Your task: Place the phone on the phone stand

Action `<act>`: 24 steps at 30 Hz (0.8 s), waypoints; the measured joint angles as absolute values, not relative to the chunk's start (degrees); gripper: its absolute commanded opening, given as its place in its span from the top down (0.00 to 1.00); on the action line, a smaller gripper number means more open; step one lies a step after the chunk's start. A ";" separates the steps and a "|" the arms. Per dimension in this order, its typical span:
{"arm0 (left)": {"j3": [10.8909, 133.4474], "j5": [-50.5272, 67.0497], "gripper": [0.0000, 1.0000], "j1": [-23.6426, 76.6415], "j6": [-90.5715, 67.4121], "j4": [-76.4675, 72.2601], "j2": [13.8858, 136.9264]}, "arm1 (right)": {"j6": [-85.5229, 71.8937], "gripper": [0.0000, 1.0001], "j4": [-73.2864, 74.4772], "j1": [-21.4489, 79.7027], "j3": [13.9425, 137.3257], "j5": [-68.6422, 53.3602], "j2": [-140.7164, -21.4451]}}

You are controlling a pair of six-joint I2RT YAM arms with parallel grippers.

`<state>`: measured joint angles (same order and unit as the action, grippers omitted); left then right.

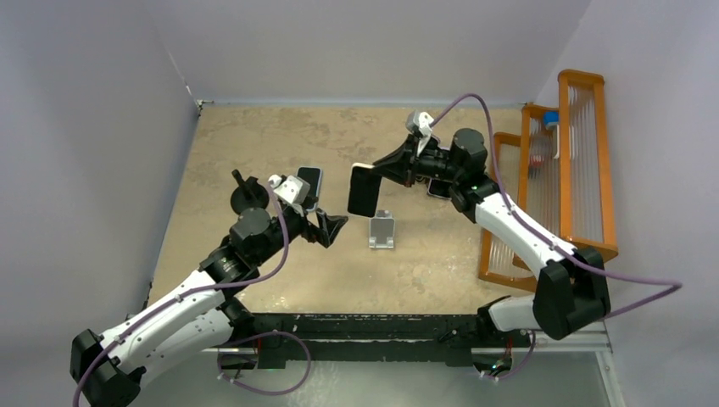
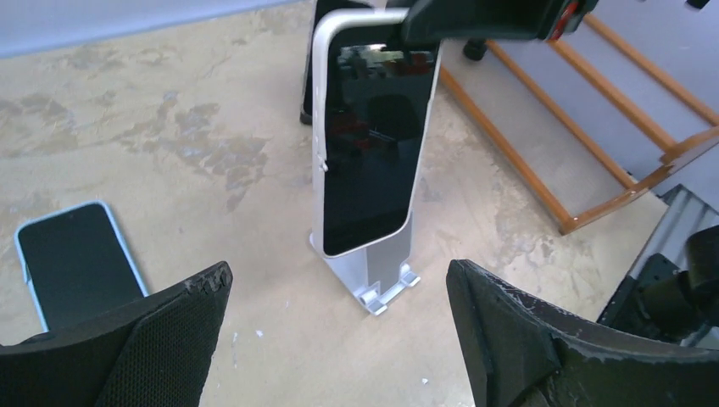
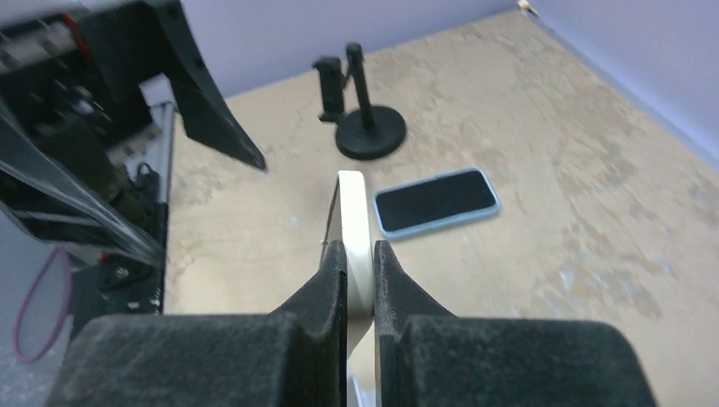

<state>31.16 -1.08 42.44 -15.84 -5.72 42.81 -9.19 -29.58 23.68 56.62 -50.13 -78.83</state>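
Note:
A phone (image 1: pixel 364 192) in a white case with a dark screen hangs upright, and my right gripper (image 1: pixel 379 169) is shut on its top end. In the right wrist view only the phone's white edge (image 3: pixel 352 212) shows, pinched in the right gripper (image 3: pixel 360 254). A small silver phone stand (image 1: pixel 383 231) sits on the table just below and behind the phone's lower end (image 2: pixel 365 229); I cannot tell whether they touch. My left gripper (image 1: pixel 333 228) stands wide open left of the phone stand (image 2: pixel 386 275), holding nothing, its fingers (image 2: pixel 169 339) framing the stand from the near side.
A second phone (image 1: pixel 309 186) in a light-blue case lies flat behind the left gripper. A black pedestal holder (image 3: pixel 365 127) stands near it. Another dark phone (image 1: pixel 438 190) lies under the right arm. An orange rack (image 1: pixel 585 161) lines the right edge.

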 measured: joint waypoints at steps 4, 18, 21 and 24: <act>34.28 1.34 0.04 42.44 -15.33 -4.47 42.28 | -2.83 1.00 -22.96 21.67 53.78 -48.51 -75.26; 36.82 4.14 0.03 42.44 -15.14 -1.02 43.62 | 6.79 1.00 -20.88 19.03 44.23 -50.09 -73.67; 36.82 4.38 0.03 42.44 -15.14 -0.69 44.05 | 8.62 1.00 -20.97 17.58 44.23 -52.75 -75.40; 36.82 4.58 0.03 42.44 -15.14 -0.45 44.69 | 9.72 1.00 -21.87 16.36 43.86 -55.20 -76.69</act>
<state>36.82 4.58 42.44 -15.14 -0.45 44.69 9.72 -21.87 16.36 43.86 -55.20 -76.69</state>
